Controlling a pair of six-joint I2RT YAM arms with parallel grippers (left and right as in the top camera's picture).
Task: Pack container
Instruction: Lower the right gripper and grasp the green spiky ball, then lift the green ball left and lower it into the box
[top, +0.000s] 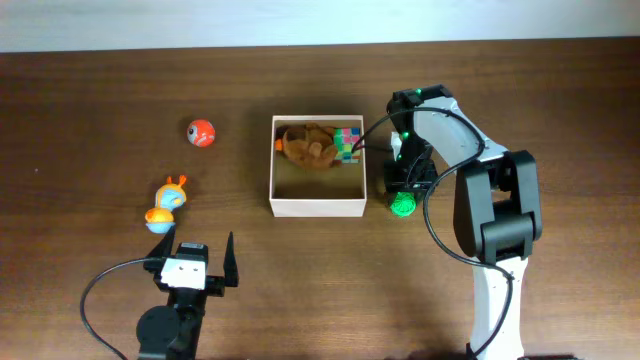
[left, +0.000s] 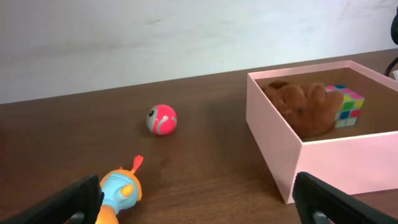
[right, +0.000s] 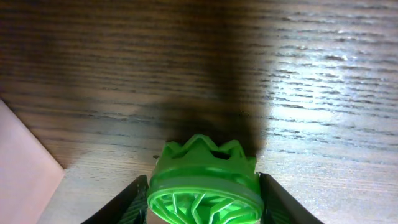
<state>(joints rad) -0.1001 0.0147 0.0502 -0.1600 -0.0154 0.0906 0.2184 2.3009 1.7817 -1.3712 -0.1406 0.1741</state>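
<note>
From above, the container sits in the middle of the brown table. Inside it, a brown plush toy lies at the 12 o'clock side. A colourful cube touches the plush at 3 o'clock. A red ball sits well apart from the box at 10 o'clock. An orange and blue toy lies at 8 o'clock from the box. The right gripper points down just beside the box at 4 o'clock, over a green toy. The left gripper is at 7 o'clock from the box, with its jaws wide apart and nothing between them.

From the left wrist, the left gripper shows two black fingers far apart. The container is at 2 o'clock, with the brown plush toy and the colourful cube inside. The red ball is at 11 o'clock. The orange and blue toy lies close by the left finger.

From the right wrist, the right gripper squeezes the green toy, one finger on each side. A corner of the container peeks in at 8 o'clock.
</note>
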